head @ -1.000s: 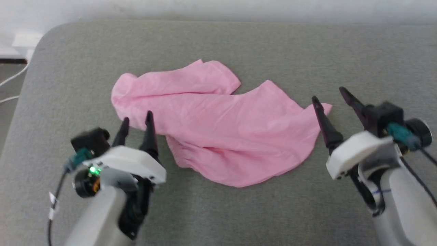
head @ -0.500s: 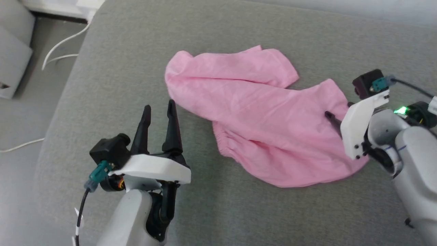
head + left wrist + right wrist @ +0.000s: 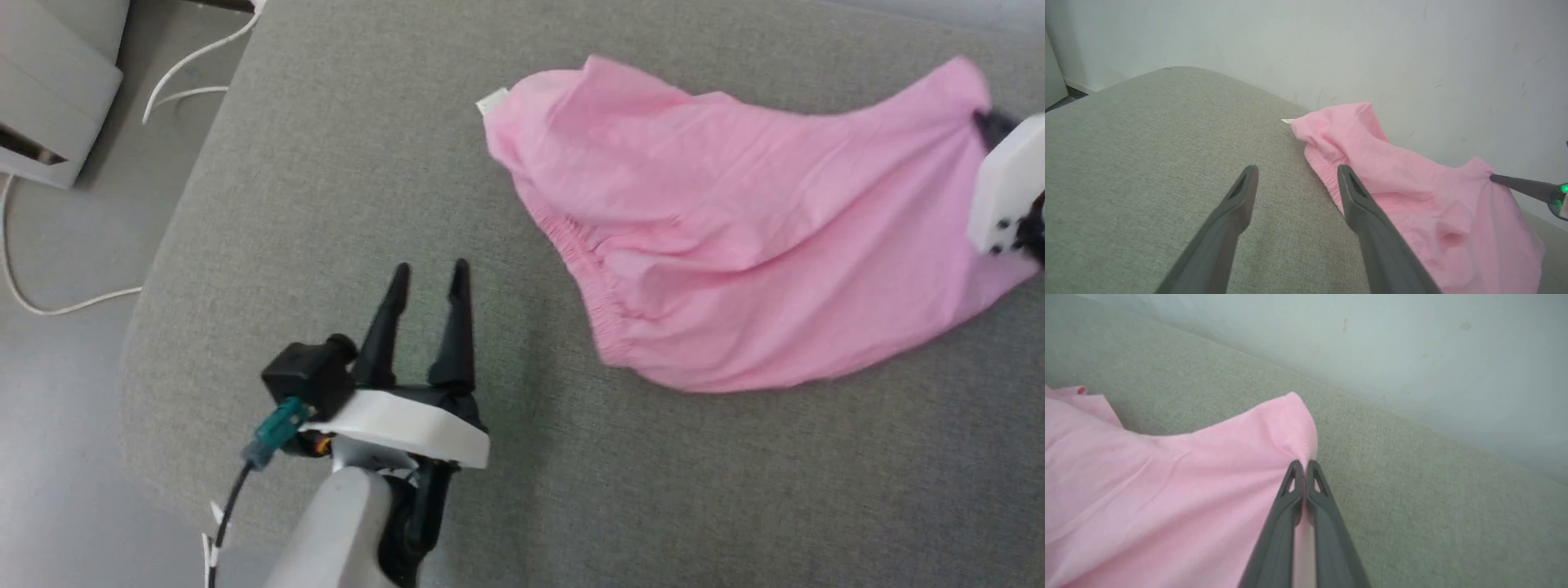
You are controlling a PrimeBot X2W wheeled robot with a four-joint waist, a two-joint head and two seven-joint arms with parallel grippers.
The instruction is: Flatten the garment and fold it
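The garment [image 3: 735, 245], light-pink thin cloth, lies stretched across the grey cushion. Its gathered waistband [image 3: 588, 278] faces my left gripper, and a small white tag [image 3: 491, 101] sticks out at its far left end. At the right edge of the head view my right gripper [image 3: 986, 126] is shut on the garment's right corner. The right wrist view shows the right gripper [image 3: 1303, 463] pinching the hem of the garment [image 3: 1167, 477]. My left gripper [image 3: 429, 273] stands open, left of the waistband and apart from it. In the left wrist view the left gripper [image 3: 1298, 173] holds nothing, with the garment [image 3: 1392, 171] just to its right.
The grey cushion [image 3: 326, 204] has a rounded edge at the left. Beyond it is floor with white cables [image 3: 188, 65] and a pale box [image 3: 49, 90]. A white wall [image 3: 1331, 41] rises right behind the cushion.
The camera has swung. My right gripper has gone from open to shut on the garment's right corner, and the cloth now lies drawn out towards it. The left gripper stays open.
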